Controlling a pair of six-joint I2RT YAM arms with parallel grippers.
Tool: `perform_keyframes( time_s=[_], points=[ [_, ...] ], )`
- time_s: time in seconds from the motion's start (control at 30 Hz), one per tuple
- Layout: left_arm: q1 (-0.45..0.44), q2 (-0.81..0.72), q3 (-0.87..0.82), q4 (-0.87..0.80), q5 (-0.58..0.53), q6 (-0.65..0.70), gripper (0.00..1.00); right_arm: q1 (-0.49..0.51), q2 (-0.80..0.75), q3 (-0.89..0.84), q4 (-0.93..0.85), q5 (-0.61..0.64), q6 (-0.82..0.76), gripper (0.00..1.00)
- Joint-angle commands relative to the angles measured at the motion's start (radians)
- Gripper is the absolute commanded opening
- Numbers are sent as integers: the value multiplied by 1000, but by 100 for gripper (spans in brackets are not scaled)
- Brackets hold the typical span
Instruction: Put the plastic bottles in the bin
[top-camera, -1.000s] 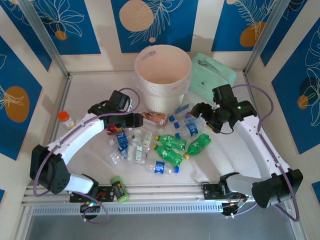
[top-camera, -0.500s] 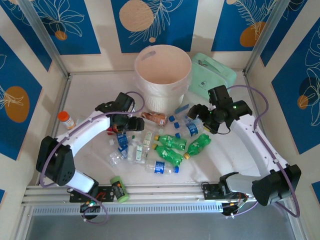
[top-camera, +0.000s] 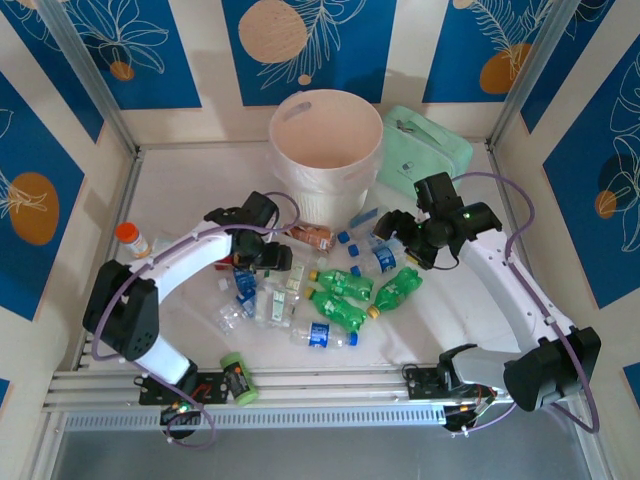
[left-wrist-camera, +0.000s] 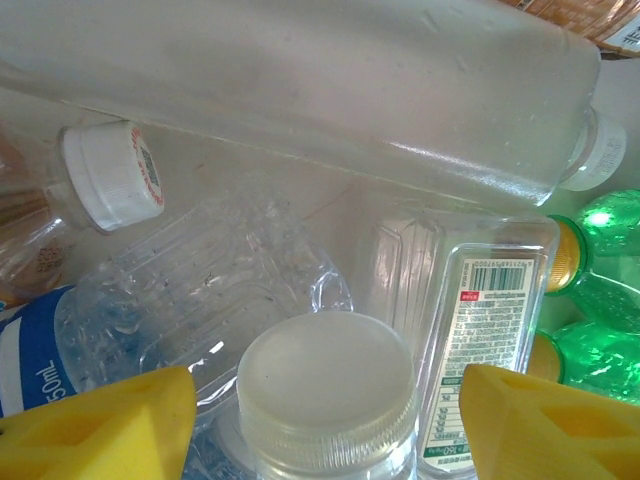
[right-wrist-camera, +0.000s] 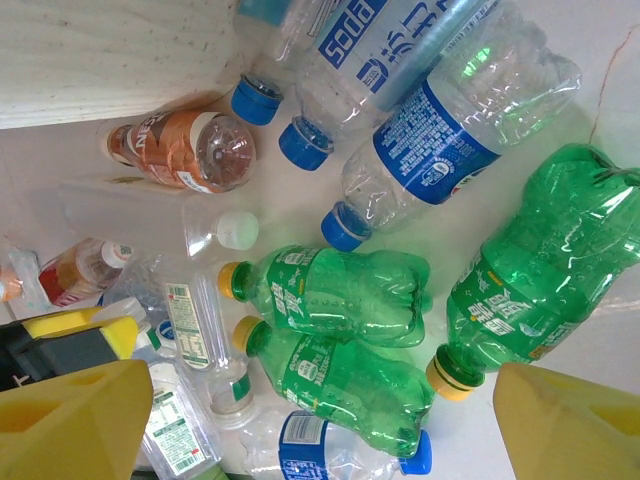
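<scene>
Heap of plastic bottles (top-camera: 335, 285) on table (top-camera: 180, 190), just in front of bin (top-camera: 320, 195). left gripper (left-wrist-camera: 325, 425) is down in the heap's left side, jaws half-spread either side of a clear bottle's cap (left-wrist-camera: 328, 385), pads (left-wrist-camera: 100, 425) not touching it. Left arm is bent, reaching in from the left. right gripper (right-wrist-camera: 320, 425) hangs over green bottles (right-wrist-camera: 340, 290), jaws wide, empty, arm angled in from the right.

Between the yellow fingers (left-wrist-camera: 100, 425) of your left gripper (left-wrist-camera: 322, 430) lies a colourless bottle (left-wrist-camera: 327, 400) with a frosty white cap. Ahead of your right gripper (right-wrist-camera: 322, 420), yellow-fingered too: green bottles (right-wrist-camera: 330, 290) with yellow caps, clear bottles (right-wrist-camera: 440, 140) with blue labels and caps, one brownish-orange bottle (right-wrist-camera: 180, 150).
</scene>
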Motion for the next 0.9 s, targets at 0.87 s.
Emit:
perform_keyframes(
  time_s=[0.87],
  points=[
    [-18, -40, 50, -46, 6, -22, 36, 17, -60, 22, 38, -37, -42, 89]
  ],
)
